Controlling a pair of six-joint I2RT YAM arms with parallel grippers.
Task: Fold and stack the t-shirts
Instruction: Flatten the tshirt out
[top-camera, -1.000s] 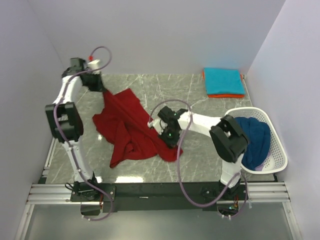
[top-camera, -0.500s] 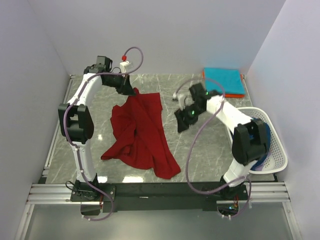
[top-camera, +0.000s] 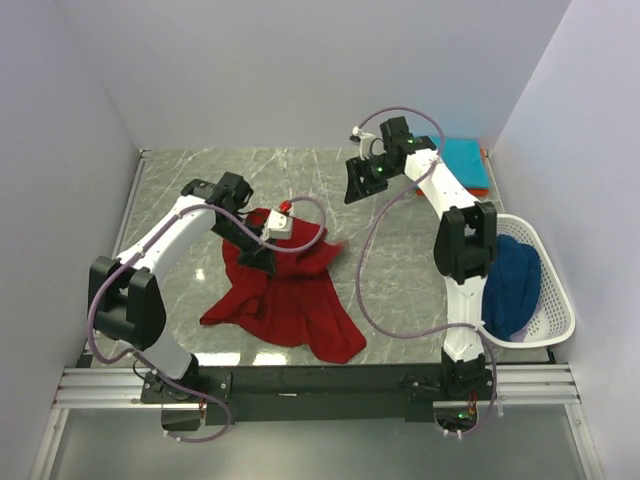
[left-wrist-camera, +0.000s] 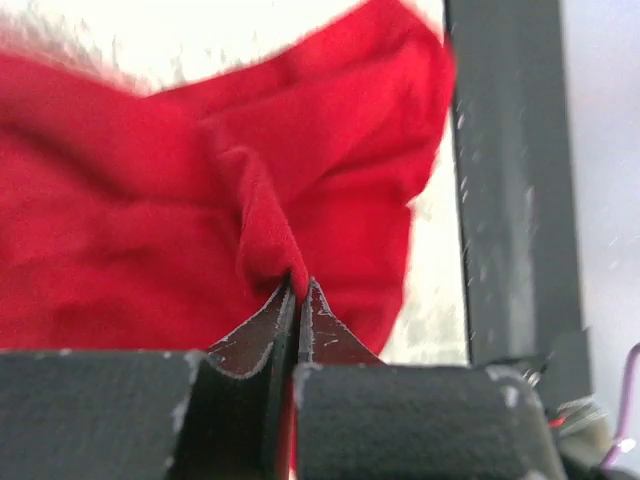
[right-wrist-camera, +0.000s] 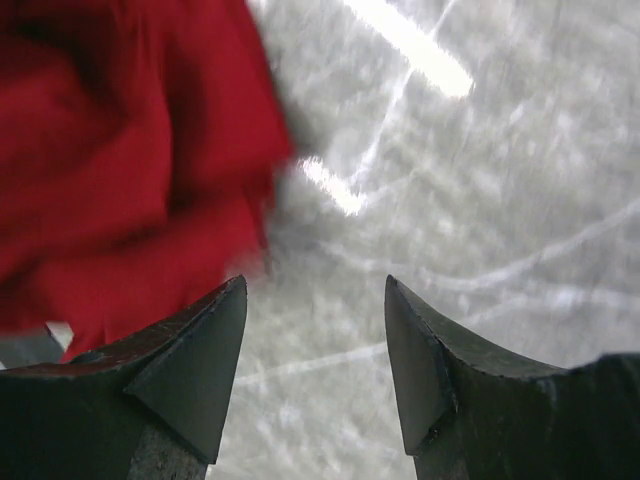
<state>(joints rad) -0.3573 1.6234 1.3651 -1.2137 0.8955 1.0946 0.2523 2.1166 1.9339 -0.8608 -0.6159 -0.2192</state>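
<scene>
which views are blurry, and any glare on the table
Left wrist: the dark red t-shirt is soft, the left claw pinching it sharper. Right wrist: the shirt is a blur; a white glare streak crosses the table. Top external: mostly crisp.

The grey marbled surface (top-camera: 180, 190) lies bare along its far edge and left side. There is also a wide bare lane between the crumpled dark red cloth t-shirt (top-camera: 290, 310) and the white plastic mesh basket (top-camera: 558, 300). The red heap fills the near middle. The left arm (top-camera: 165, 235) stretches high across it, its tool (left-wrist-camera: 298, 288) pinched on a fold. The right tool (right-wrist-camera: 315, 300), jaws apart, hangs above the far middle. The right arm (top-camera: 440, 190) partly covers the folded teal t-shirt (top-camera: 468, 155) in the far right corner. Pale walls (top-camera: 70, 150) close off three sides.
</scene>
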